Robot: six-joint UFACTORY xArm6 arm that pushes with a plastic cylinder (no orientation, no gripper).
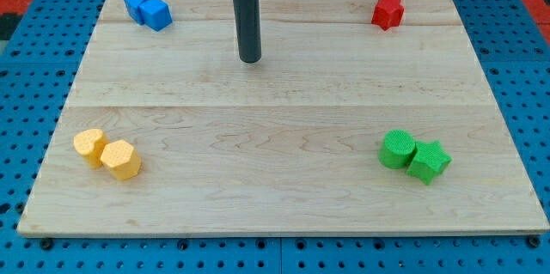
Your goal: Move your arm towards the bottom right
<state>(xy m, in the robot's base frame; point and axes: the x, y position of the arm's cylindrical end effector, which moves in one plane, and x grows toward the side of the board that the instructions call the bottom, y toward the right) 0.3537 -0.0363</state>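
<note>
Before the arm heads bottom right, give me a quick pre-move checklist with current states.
1. My tip visible, on the board: ok.
2. Tip touching no block: ok, it stands alone in the upper middle.
3. Straight path toward the bottom right corner bare: not ok, the green blocks sit near that corner.
4. Red blocks off the path, at the view's top right: ok.
5. Blue blocks and yellow blocks behind the move, on the view's left: ok.
6. Tip height above the wood: cannot tell.

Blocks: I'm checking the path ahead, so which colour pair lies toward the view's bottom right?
The green pair, alone in the view's bottom right. My tip is at upper centre, touching no block.
</note>
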